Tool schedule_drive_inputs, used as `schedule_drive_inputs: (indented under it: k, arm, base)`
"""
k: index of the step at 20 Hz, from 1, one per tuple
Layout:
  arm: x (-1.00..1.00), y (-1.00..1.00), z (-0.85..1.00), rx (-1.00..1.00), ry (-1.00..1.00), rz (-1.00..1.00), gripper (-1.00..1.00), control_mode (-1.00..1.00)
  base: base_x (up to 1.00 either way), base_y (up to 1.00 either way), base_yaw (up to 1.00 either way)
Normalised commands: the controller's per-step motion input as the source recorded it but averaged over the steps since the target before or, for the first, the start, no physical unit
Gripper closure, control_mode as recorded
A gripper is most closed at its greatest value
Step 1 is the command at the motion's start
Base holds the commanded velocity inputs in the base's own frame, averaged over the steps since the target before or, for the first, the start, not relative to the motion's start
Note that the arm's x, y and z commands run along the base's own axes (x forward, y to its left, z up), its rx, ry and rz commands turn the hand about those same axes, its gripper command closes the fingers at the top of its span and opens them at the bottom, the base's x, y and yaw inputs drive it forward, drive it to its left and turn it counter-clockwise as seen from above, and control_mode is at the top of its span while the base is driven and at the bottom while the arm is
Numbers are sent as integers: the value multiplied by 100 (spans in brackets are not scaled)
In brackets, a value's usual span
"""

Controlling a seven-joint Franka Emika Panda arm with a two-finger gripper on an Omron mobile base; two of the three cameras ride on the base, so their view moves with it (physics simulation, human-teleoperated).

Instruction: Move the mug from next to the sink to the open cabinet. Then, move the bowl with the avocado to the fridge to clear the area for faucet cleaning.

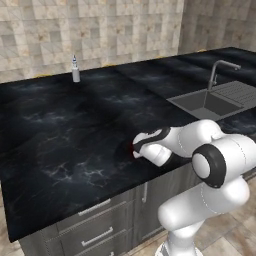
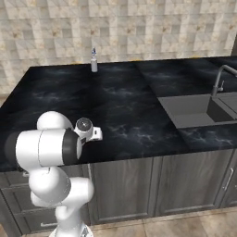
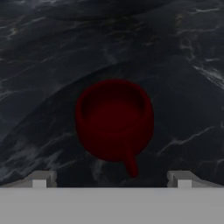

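The black surface (image 1: pixel 75 135) spreads wide and bare across the left of the frame, its front edge just below the arm. The sink (image 1: pixel 212 104) sits recessed at right, its basin bare. The mug (image 3: pixel 114 120) stands upright mid-frame, between the released end effector (image 3: pixel 112 178) fingertips (image 3: pixel 40 179), untouched.

The mug (image 3: pixel 114 120) stands on the counter (image 1: pixel 60 135), well left of the sink (image 1: pixel 210 104).

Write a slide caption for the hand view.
Open pincer poised above the dark red mug on the black marble counter.
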Motion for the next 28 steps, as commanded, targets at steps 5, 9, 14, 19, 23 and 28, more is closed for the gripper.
schedule_drive_inputs:
  k: [5, 9, 14, 19, 23, 28]
  arm:
    - [6, 0, -2, -1, -7, 0, -100, -100]
    - [4, 0, -5, 0, -1, 0, -100, -100]
    - [12, 0, -3, 0, -1, 0, -100, -100]
    - [23, 0, -7, 0, 0, 0, -100, -100]
    - [-28, 9, -35, -3, 0, 0, -100, -100]
    - [-14, 0, -10, 0, -5, 0, -100, -100]
  base:
    - [0, 0, 0]
    - [0, 0, 0]
    - [0, 0, 0]
    - [0, 0, 0]
    - [0, 0, 0]
    - [0, 0, 0]
